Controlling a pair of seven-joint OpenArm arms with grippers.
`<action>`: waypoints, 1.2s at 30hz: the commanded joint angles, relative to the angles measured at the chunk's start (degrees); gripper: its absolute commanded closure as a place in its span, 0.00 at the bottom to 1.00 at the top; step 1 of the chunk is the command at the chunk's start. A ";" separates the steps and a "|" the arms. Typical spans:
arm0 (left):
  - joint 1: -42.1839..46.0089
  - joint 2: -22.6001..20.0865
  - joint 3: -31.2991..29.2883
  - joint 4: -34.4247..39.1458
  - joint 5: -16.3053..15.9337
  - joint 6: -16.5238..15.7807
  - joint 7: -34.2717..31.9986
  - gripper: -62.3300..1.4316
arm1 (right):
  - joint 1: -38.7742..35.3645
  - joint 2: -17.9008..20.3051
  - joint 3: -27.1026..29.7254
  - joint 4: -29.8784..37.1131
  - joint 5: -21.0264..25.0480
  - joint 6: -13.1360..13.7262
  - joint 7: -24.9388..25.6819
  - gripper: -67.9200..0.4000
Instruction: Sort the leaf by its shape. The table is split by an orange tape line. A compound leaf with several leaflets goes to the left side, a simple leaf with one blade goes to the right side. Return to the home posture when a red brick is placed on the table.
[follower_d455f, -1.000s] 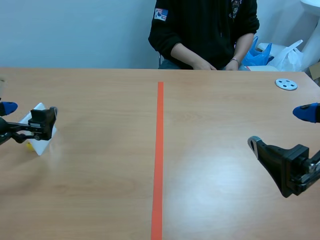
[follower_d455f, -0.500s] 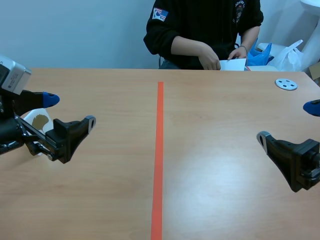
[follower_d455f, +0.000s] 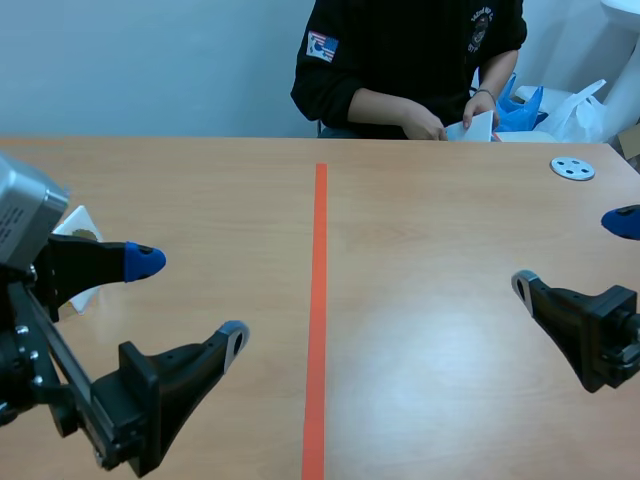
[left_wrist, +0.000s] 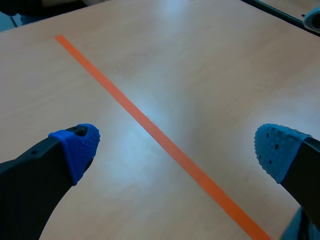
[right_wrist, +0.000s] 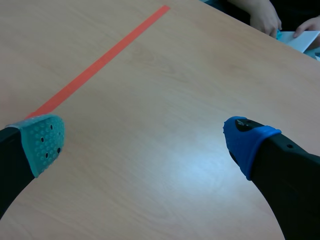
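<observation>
The left gripper (follower_d455f: 190, 300) hangs with its fingers spread wide and nothing between them; in its wrist view the orange tape line (left_wrist: 165, 140) crosses the table (left_wrist: 210, 60) beneath the gap. Just behind its upper finger, on the side away from the line, lies a white card (follower_d455f: 78, 222) bearing a small brown shape, probably the leaf, half hidden. The right gripper (follower_d455f: 570, 252) is likewise spread and holds nothing. Beyond its upper finger lies a grey disc (follower_d455f: 573, 168), and farther ahead a person's hands (follower_d455f: 425, 125) hold a white sheet (follower_d455f: 472, 128)
</observation>
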 joint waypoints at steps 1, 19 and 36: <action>-0.22 0.33 -0.74 -0.24 -0.55 0.09 -0.83 0.00 | -0.11 -0.02 0.72 1.07 0.85 0.02 0.79 0.00; 0.07 0.28 -0.81 -0.26 -0.57 3.08 -2.10 0.00 | -0.26 -0.02 0.72 1.22 3.45 1.14 -2.21 0.00; 0.04 0.26 -0.96 -0.31 -0.28 3.06 -2.49 0.00 | -3.30 -2.54 0.72 3.50 3.41 1.90 -3.61 0.00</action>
